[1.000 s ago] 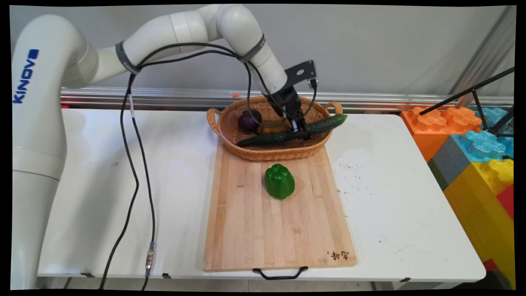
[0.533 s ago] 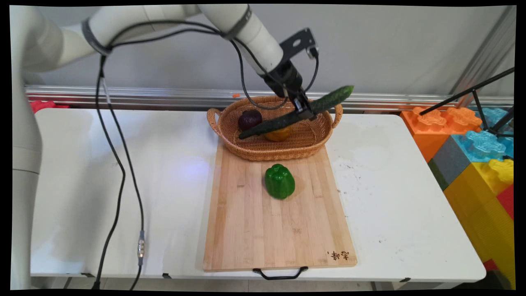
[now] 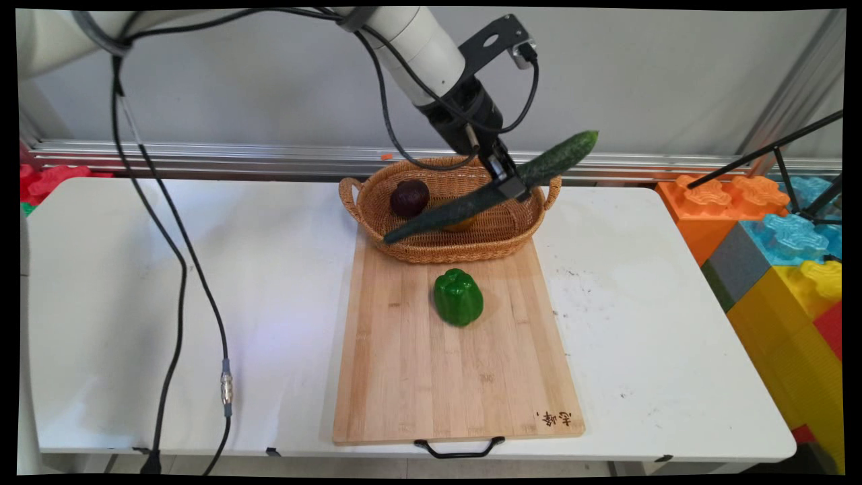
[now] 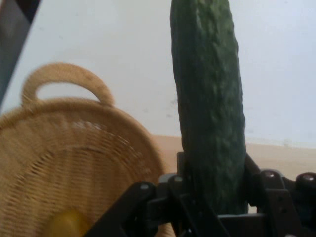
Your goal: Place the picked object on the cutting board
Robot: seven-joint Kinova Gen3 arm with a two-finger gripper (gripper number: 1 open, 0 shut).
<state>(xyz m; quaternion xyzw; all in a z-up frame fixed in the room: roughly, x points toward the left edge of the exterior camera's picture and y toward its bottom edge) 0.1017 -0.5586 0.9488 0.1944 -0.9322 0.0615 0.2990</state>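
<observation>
Above the basket [image 3: 452, 232] at the far middle of the surface [image 3: 640, 323], the gripper [image 3: 510, 186] hangs in the air with its fingers closed tight around a long dark green cucumber [image 3: 495, 186]. It holds the cucumber somewhat past its middle, toward the upper end. The cucumber is tilted: its high end points toward 2 o'clock, out past the basket's right handle, and its low end points toward 8 o'clock, over the basket's near rim. It appears clear of the basket. In the hand view the gripper [image 4: 213, 197] has the cucumber [image 4: 210, 108] clamped between its black fingers, and the cucumber runs up from them to the top edge of the picture, with the basket [image 4: 64, 163] and one of its handles to the left.

Inside the basket lie a dark purple round thing [image 3: 409, 197], at about 9 o'clock from the gripper, and a yellow-orange thing [image 3: 463, 223] partly hidden under the cucumber. A spot of yellow [image 4: 66, 223] also shows low in the basket in the hand view.

The basket's near side sits on the far end of a wooden cutting board [image 3: 417, 377]. A green bell pepper [image 3: 458, 297] sits on the board just near of the basket, at about 6 o'clock from the gripper. At the surface's right edge, toward 3 o'clock, stand big coloured building blocks [image 3: 774, 256].
</observation>
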